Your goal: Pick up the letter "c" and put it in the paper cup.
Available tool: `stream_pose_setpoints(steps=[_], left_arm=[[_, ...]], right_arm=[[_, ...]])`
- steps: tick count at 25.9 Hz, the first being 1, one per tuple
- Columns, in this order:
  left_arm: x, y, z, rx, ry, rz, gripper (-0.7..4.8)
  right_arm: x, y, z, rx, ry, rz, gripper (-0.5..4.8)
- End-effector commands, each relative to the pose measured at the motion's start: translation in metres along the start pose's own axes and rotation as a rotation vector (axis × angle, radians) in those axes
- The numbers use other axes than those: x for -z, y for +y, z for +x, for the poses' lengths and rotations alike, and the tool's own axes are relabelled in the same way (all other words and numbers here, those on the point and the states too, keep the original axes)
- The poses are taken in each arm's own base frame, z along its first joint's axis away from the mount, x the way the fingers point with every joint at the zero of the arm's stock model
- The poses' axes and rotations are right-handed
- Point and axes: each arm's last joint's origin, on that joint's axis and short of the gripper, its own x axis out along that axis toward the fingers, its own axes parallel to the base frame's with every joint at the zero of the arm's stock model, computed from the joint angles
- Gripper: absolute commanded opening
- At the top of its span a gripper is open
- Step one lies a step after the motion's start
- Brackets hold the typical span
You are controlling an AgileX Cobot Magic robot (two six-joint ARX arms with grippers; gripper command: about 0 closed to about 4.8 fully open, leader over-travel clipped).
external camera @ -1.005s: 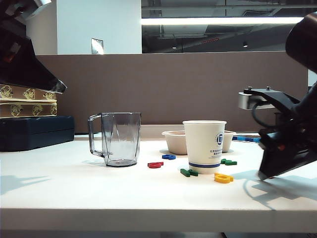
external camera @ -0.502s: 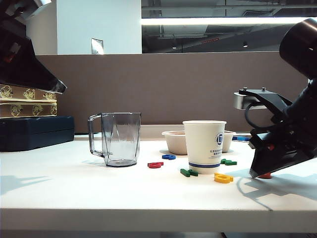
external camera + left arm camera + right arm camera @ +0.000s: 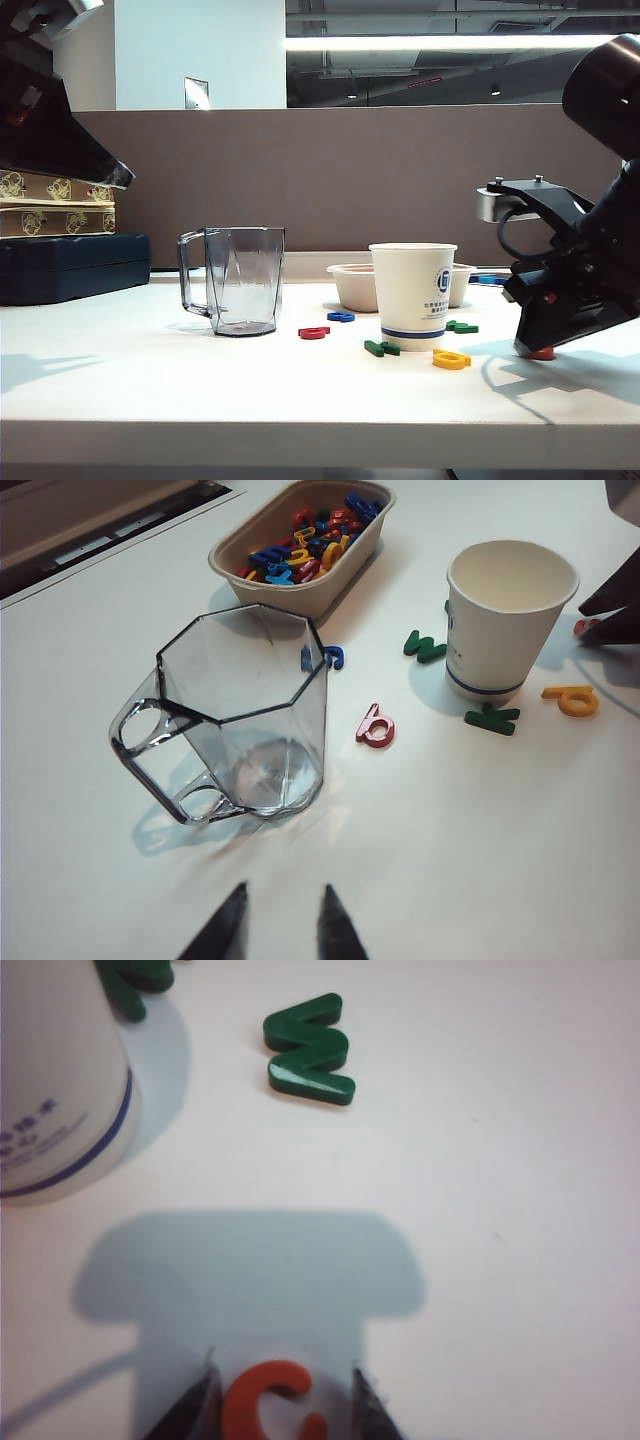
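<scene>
The orange-red letter "c" point(image 3: 250, 1400) lies flat on the white table point(image 3: 200, 380), to the right of the paper cup in the exterior view. My right gripper point(image 3: 284, 1385) is down at the table, open, with one finger on each side of the letter; one finger stands close against it and the other leaves a gap. In the exterior view the right gripper point(image 3: 533, 346) partly covers the letter "c" point(image 3: 544, 353). The white paper cup point(image 3: 413, 295) with its blue band stands upright and empty point(image 3: 510, 575). My left gripper point(image 3: 283, 910) hangs open near the clear mug, holding nothing.
A clear handled mug point(image 3: 240, 280) stands left of the cup. A beige bowl point(image 3: 235, 550) of several letters sits behind. Loose letters lie round the cup: green w point(image 3: 310, 1050), another green one point(image 3: 381, 348), yellow point(image 3: 451, 359), crimson point(image 3: 313, 332), blue point(image 3: 341, 316). Boxes point(image 3: 60, 265) are stacked at far left.
My right gripper has shifted a little left, and the letter "c" now shows at its tip. The left arm has not moved.
</scene>
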Motion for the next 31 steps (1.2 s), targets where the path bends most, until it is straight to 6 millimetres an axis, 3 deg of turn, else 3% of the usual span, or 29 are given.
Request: stream_pose_setpoints(steps=[1,14,31], left_arm=[[-0.002,0.001,0.0,-0.003,-0.015,0.01,0.84],[-0.003,0.0,0.0,-0.002,-0.016,0.009,0.84],[-0.002,0.001,0.0,-0.002,-0.015,0.008,0.84]], right_arm=[[0.014,0.001,0.002,0.013,0.115,-0.001,1.37],[0.013,0.0,0.002,0.015,0.107,-0.001,1.35],[-0.011,-0.003,-0.002,0.02,0.068,0.0,1.35]])
